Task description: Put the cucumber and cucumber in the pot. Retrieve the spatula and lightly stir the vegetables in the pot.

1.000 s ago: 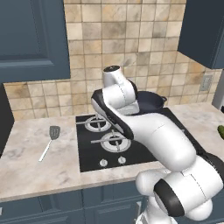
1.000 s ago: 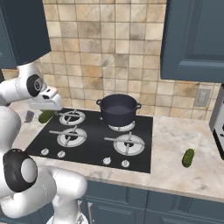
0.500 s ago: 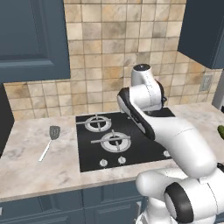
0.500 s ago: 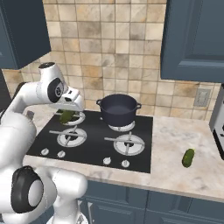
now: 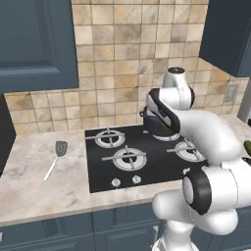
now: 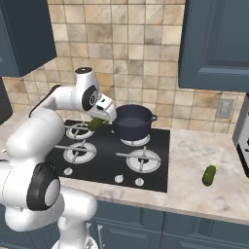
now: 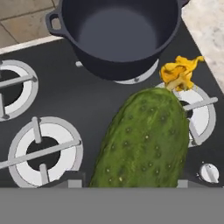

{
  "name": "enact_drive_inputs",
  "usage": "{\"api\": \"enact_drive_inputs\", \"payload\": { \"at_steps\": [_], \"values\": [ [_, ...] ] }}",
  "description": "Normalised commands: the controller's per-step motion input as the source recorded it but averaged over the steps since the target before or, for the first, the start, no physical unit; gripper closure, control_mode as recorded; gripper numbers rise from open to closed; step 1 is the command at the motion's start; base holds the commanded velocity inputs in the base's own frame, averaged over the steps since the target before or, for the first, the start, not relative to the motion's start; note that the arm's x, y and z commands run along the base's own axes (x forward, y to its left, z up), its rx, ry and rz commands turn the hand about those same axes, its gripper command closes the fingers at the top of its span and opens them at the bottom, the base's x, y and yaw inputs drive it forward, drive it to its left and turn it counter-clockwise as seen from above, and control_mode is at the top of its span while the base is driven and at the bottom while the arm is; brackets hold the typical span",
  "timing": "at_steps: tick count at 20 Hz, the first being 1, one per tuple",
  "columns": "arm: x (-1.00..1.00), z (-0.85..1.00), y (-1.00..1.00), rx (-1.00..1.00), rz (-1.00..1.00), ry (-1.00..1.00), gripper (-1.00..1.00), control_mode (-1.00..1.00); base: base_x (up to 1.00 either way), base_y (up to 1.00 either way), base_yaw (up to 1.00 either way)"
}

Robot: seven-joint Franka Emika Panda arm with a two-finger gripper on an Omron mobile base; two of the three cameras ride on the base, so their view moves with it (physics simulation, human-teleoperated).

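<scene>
Since a second ago my arm has swung from the far left of the hob across toward the back burner, carrying the vegetable with it. The stubby, bumpy dark-green cucumber with the yellowish tip [image 7: 144, 140] sits clamped in my two-finger gripper [image 6: 97, 123], its long axis running away from my hand with the yellow end leading, slanted toward the round, deep navy-blue pot [image 7: 119, 33]. That pot lies just ahead of my fingers and a little to one side in the hand view; the cucumber's tip stops short of its rim, over the black hob, so I judge the coming move is a short carry forward until the tip clears the near wall, then letting go.

Further out, the second dark-green cucumber [image 6: 209, 175] lies on the marble counter well off to my right. The slim grey slotted spatula with its pale silver handle [image 5: 55, 159] rests on the counter far to my left.
</scene>
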Motion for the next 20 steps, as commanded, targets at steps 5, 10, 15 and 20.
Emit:
{"api": "enact_drive_inputs", "payload": {
  "at_steps": [5, 10, 15, 20],
  "values": [
    [0.79, 0.00, -0.37, 0.16, -0.02, 0.00, 1.00, -1.00, 0.00, 0.00, 0.00],
    [0.78, 0.00, -0.25, 0.13, 0.00, 0.00, 1.00, -1.00, 0.00, 0.00, 0.00],
    [0.70, -0.02, -0.23, 0.01, -0.02, 0.00, 1.00, -1.00, 0.00, 0.00, 0.00],
    [0.40, -0.25, -0.10, -0.04, -0.06, 0.00, 1.00, -1.00, 0.00, 0.00, 0.00]
  ]
}}
